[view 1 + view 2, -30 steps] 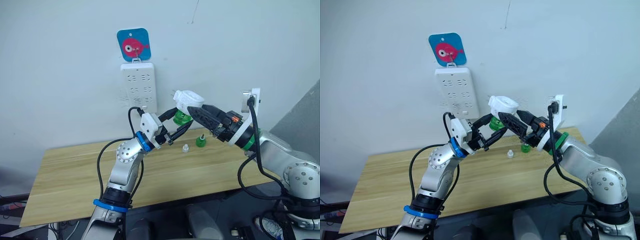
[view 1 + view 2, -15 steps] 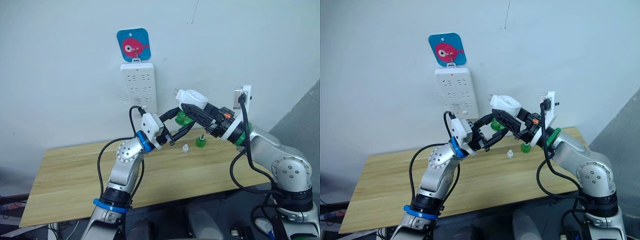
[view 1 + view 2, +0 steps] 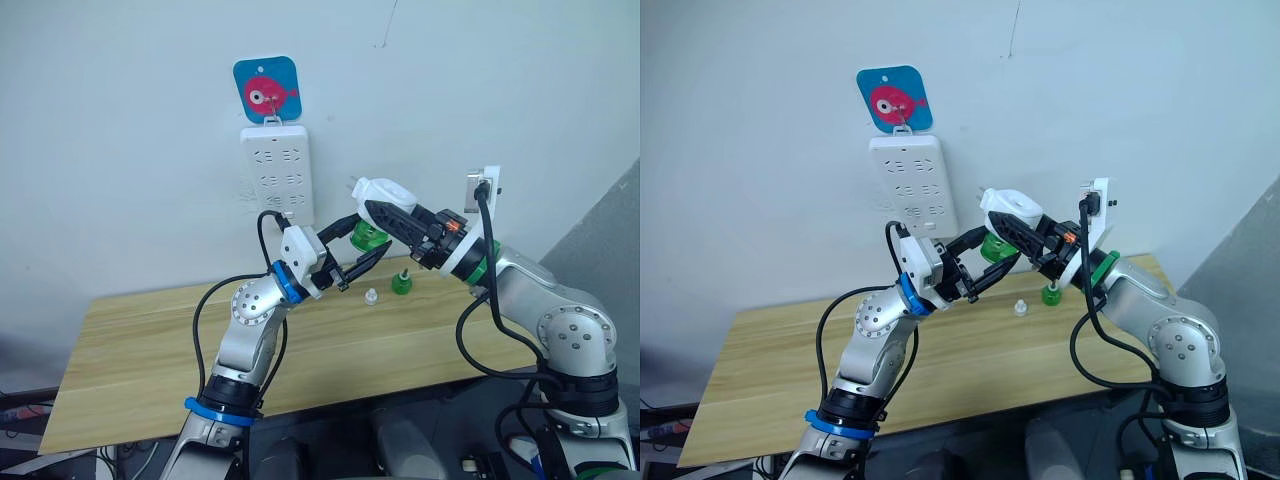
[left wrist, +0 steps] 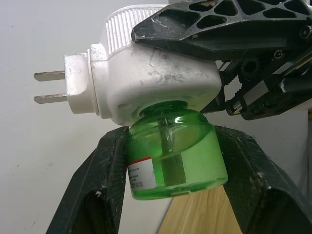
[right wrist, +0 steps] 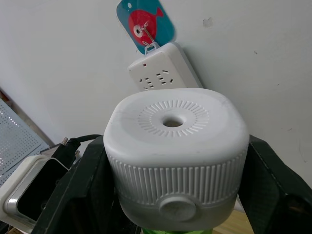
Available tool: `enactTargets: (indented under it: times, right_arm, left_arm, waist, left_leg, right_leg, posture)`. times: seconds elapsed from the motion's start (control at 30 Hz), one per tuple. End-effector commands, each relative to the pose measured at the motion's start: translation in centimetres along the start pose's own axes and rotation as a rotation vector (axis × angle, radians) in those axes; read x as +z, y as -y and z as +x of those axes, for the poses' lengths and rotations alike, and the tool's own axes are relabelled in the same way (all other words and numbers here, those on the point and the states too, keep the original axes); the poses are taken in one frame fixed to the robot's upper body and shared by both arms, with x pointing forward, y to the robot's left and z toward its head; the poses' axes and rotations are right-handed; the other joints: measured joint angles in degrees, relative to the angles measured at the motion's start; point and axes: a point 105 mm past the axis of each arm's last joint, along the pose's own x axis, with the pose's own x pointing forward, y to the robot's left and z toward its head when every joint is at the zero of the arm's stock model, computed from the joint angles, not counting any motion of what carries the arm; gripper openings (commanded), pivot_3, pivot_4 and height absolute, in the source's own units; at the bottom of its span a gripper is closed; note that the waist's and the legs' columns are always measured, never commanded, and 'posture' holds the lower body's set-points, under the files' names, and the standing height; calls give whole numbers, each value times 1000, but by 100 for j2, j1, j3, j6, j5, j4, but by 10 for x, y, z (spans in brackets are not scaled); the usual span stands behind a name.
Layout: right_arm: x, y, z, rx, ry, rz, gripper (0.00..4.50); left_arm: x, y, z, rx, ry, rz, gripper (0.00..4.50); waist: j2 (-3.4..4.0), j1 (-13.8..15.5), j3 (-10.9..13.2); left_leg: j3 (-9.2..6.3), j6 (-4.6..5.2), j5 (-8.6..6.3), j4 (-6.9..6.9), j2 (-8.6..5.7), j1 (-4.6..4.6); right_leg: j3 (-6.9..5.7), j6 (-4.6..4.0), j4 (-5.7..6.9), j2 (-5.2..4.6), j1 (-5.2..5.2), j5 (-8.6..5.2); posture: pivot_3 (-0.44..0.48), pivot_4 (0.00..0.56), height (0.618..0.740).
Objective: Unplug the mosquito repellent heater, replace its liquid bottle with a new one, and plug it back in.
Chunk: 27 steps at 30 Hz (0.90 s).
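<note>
The wooden tabletop [image 3: 150, 350] lies below my arms, pale, with a straight grain. On the wall behind hangs the long white socket strip [image 3: 277, 173], hard plastic and flat-faced, hooked under a blue square hanger [image 3: 267, 90] with a red fish.

My right tool [image 3: 382, 214] is clamped on the mosquito repellent heater [image 3: 379, 196], which I hold in the air between the strip and the tabletop. It is a rounded white block with a ribbed skirt, a small vent hole in its top, and two flat metal prongs [image 4: 50, 87] pointing toward the wall. The casing shows fine scuffs.

My left tool [image 4: 170, 165] has its black fingers [image 4: 92, 190] set either side of the green liquid bottle [image 4: 173, 158] seated in the heater's underside. They lie against its walls, so I judge it gripped. The bottle is clear green plastic, smooth, squat and round, with a small label and a wick inside.

I cannot tell whether I am screwing this bottle in or out. To do it well, I should hold the heater still and turn the bottle squarely about its neck, since the slick plastic could slip or cross-thread.

On the tabletop, near each other, stand a green bottle [image 3: 401, 283] and a small white cap [image 3: 370, 296].
</note>
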Motion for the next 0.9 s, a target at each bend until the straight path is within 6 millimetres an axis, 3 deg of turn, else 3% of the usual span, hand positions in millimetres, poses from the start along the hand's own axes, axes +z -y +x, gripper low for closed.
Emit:
enactTargets:
  times: [0.03,0.17,0.2,0.37,0.43,0.53,0.67,0.8,0.9]
  right_arm:
    - [7,-15,2,73,27,-21,3000]
    - [6,-16,2,73,31,-15,3000]
    - [6,-17,2,71,34,-13,3000]
    - [6,-15,0,58,44,-9,3000]
    - [7,-12,-2,37,48,-22,3000]
    - [2,1,-10,-58,-6,-135,3000]
    - [-8,10,-14,-121,-76,-260,3000]
    - [-11,5,-12,-109,-103,-341,3000]
    - [-15,-3,-8,-72,-126,-393,3000]
  left_arm:
    - [13,10,5,-57,61,-2,2395]
    - [12,6,1,-30,53,-11,2395]
    - [11,5,0,-26,47,-10,3123]
    - [7,2,-8,-29,0,-5,4488]
    - [0,-5,-23,-9,-74,4,4500]
    - [-9,-32,-63,145,-221,-13,4500]
    - [-3,-53,-99,317,-303,-33,4500]
    - [6,-74,-122,456,-339,0,4500]
    - [8,-91,-124,485,-341,12,4500]
  waist:
    - [0,-1,0]
    - [0,-3,0]
    - [0,0,0]
    - [1,-5,-1]
    - [2,-6,-2]
    - [7,-7,-12]
    - [6,18,-13]
    - [5,114,-13]
    - [3,243,-14]
  left_leg:
    - [0,0,0,0,0,0]
    - [-1,0,0,0,0,0]
    - [-1,0,0,-1,0,0]
    - [-1,0,0,-1,0,1]
    - [-1,0,0,-3,0,1]
    - [0,0,0,-11,3,4]
    - [-1,0,0,-13,4,4]
    - [0,-1,0,-13,1,3]
    - [2,-1,1,-13,1,8]
  right_leg:
    - [-1,0,0,0,0,0]
    - [-1,0,0,0,0,0]
    - [0,0,0,0,0,0]
    - [-1,0,1,0,0,0]
    - [-1,0,1,0,-2,0]
    - [1,0,1,-1,-5,0]
    - [-1,0,0,-2,-7,-1]
    - [-2,0,-2,-7,-6,-1]
    - [-5,0,-1,-7,-5,-1]
  posture:
    - [-285,95,730]
    - [-273,93,730]
    - [-272,93,730]
    - [-269,92,730]
    - [-268,92,730]
    - [-250,94,730]
    - [-201,97,730]
    - [-159,100,730]
    - [-136,100,730]
